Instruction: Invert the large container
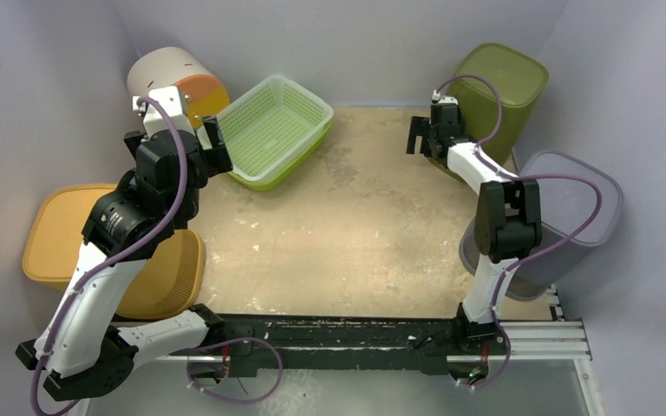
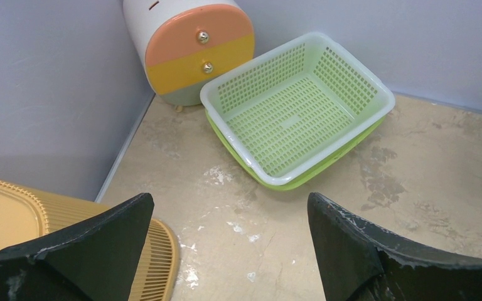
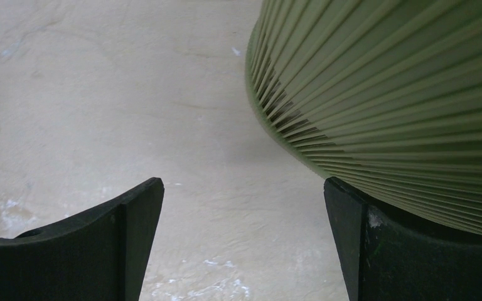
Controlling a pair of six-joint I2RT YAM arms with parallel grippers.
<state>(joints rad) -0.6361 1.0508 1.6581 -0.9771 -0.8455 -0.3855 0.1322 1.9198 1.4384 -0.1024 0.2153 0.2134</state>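
Pale basket (image 2: 289,119) — w/in lime basket (image 1: 264,183)

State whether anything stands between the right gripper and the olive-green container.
Nothing visible does. The right gripper, open, is right beside the olive-green container; the right wrist view shows only table surface next to its ribbed wall.

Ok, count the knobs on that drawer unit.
2. Upper knob on the peach top drawer; lower knob on the yellow drawer. The greenish bottom drawer shows none, though the mesh basket may hide one.
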